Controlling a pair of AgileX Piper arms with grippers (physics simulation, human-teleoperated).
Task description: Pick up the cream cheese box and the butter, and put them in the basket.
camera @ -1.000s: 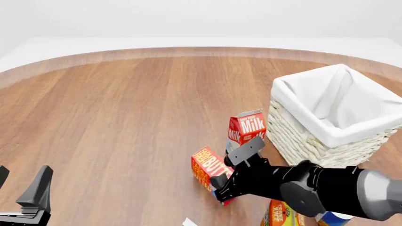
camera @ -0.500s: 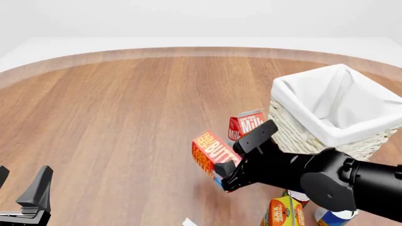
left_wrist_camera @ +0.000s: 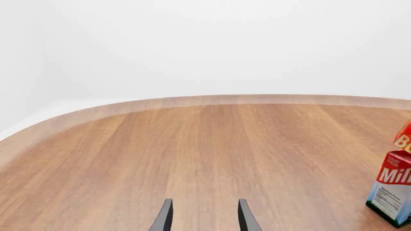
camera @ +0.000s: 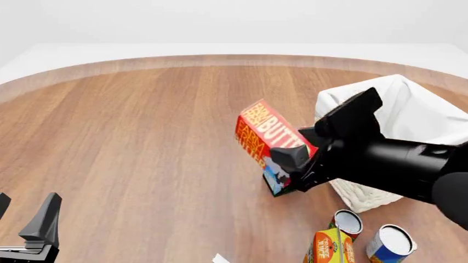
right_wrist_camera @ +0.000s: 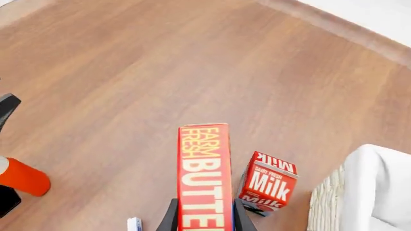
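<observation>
The butter (camera: 269,137), a red and orange box with pale lettering, hangs tilted in the air just left of the basket (camera: 398,123). My right gripper (camera: 286,164) is shut on its lower end. In the right wrist view the butter (right_wrist_camera: 204,168) stands between the two fingers of the right gripper (right_wrist_camera: 204,220), above the table, with the white basket (right_wrist_camera: 363,192) off to one side. My left gripper (camera: 29,230) rests low at the near left. The left wrist view shows the left gripper (left_wrist_camera: 204,219) open and empty. I cannot make out the cream cheese box.
A red-and-white milk carton (right_wrist_camera: 266,185) stands on the table under the butter, close to the basket; the left wrist view also catches the milk carton (left_wrist_camera: 391,192). Two open cans (camera: 347,222) (camera: 391,244) and an orange carton (camera: 329,246) sit at the near right.
My right gripper has lifted the butter off the table, up and rightward toward the basket. The milk carton is now hidden behind the arm in the front view. The left arm has not moved.
</observation>
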